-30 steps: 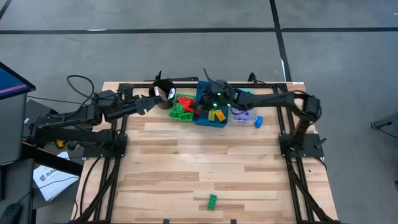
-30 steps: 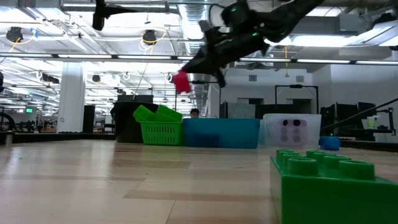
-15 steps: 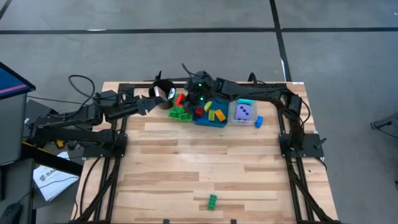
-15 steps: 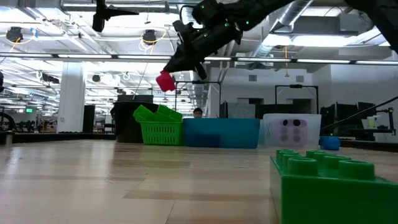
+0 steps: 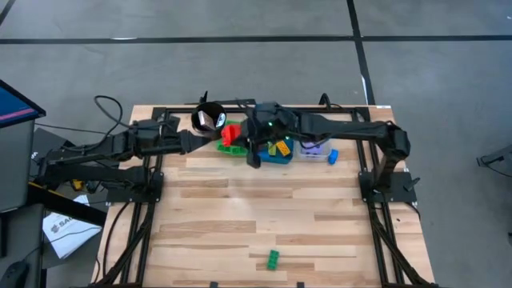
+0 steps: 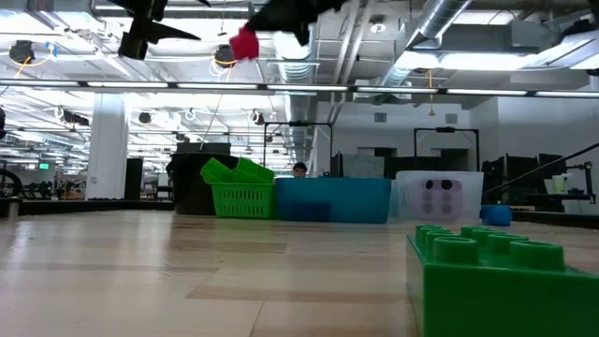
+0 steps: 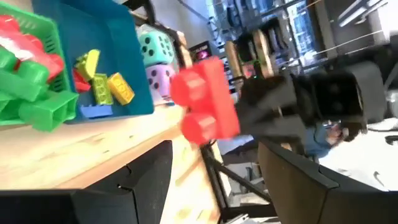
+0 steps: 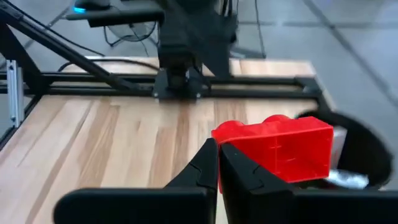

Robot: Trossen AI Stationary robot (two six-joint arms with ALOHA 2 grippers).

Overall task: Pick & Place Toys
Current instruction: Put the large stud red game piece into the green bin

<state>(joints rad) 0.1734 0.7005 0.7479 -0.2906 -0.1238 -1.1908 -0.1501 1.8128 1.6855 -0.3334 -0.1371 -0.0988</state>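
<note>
A red brick [image 8: 273, 149] hangs in the air between the black cup [image 5: 210, 120] and the blue tray [image 5: 276, 150], with my right gripper [image 5: 242, 136] shut on it. My left gripper [image 5: 194, 141] stands open just left of it, facing the brick [image 7: 202, 112], with nothing between its fingers. The cup stands on the table at the far edge. Red and green bricks lie in the green basket [image 5: 234, 146], and yellow and red ones in the blue tray. A cyan die [image 7: 155, 46] and a purple die [image 7: 160, 78] sit in the clear tray [image 5: 314, 146]. My right gripper pinches the red brick between its two fingers at one end [image 8: 229, 144]; most of the brick sticks out to one side of the fingertips. The fingers come from the table's right, slanting a little down. The brick is lifted clear, high above the table [image 6: 245, 44].
A green brick [image 5: 274, 258] lies alone near the table's front edge, large in the low view [image 6: 496, 281]. A blue brick [image 5: 334, 156] lies right of the clear tray. The wooden middle of the table [image 5: 264, 208] is bare. Black frame rails run along both sides.
My right gripper has risen from over the blue tray and gone toward the table's left, rolling as it went, and carried the red brick up to a spot in front of my left gripper. My left gripper has rolled a little in place.
</note>
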